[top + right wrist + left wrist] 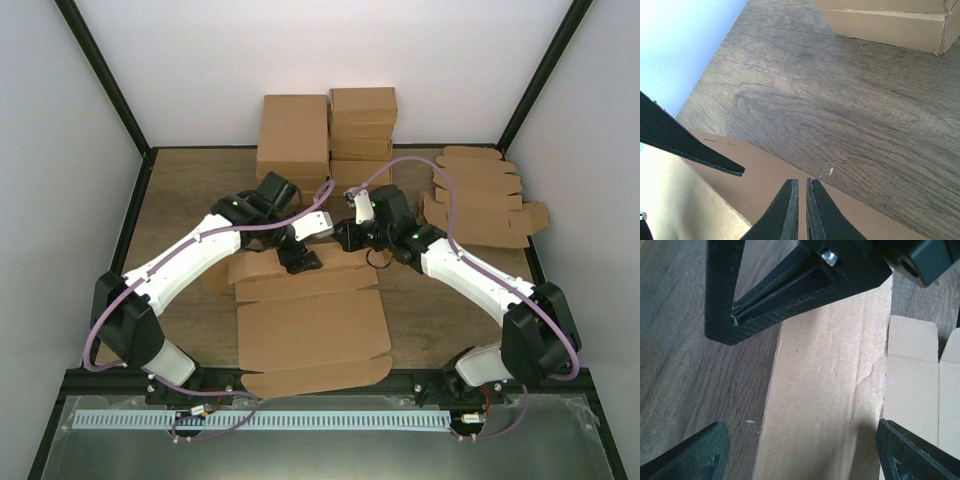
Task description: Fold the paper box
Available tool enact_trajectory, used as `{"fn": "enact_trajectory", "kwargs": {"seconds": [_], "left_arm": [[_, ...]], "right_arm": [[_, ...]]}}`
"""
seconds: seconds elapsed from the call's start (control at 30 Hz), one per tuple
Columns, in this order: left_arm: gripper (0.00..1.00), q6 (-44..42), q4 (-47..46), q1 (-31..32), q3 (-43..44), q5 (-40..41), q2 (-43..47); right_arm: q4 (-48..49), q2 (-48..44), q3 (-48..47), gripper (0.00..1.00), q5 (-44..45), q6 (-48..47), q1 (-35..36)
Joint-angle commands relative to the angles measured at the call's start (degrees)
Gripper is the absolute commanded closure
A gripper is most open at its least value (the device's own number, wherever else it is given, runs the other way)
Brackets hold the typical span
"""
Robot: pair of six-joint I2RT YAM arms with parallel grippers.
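Two arms are shown meeting over the far part of the paper box (310,330). The box is laid flat on the wooden counter (180,200), just ahead of the arm bases, with its broad panels toward the near edge and its flaps and tabs spread to either side. The left fingers (300,258) are placed over the far strip of the box. In the left wrist view they are seen spread wide, one on each side of a creased cardboard panel, with nothing clamped between them. The right fingers (796,197) are pressed together to a hairline gap, and nothing is seen held between them. Their tips are set above the edge of the cardboard where it borders bare wood, and contact with it cannot be told. A black finger of the opposite arm is visible in each wrist view, so the two sets are seen to be close together. Stacks of smaller brown boxes (295,135) are ranged along the far wall. Flat blanks with rounded tabs (480,200) are piled at the far right, apart from the paper box.
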State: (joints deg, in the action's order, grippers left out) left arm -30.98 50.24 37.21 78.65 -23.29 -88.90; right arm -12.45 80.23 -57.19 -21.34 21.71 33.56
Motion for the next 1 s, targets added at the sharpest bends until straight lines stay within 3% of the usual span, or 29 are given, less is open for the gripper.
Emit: {"fn": "enact_trajectory", "kwargs": {"seconds": [0.0, 0.23, 0.5, 0.97], "left_arm": [[0.17, -1.2, -0.3, 0.3, -0.4, -0.1, -0.1], [0.17, -1.3, -0.7, 0.4, -0.7, 0.2, -0.3], [0.18, -1.0, -0.8, 0.4, -0.7, 0.1, -0.4], [0.19, 0.4, -1.1, 1.3, -1.1, 1.2, 0.3]], "right_arm": [[-2.0, -1.6, -2.2, 0.92, 2.3, -0.8, -0.1], [-7.0, -7.1, -2.3, 0.86, 10.8, -1.4, -0.2], [-13.0, -15.0, 1.5, 0.86, 20.4, 0.5, -0.1], [-16.9, -19.0, 8.1, 0.90, 17.7, 3.2, -0.2]]}}
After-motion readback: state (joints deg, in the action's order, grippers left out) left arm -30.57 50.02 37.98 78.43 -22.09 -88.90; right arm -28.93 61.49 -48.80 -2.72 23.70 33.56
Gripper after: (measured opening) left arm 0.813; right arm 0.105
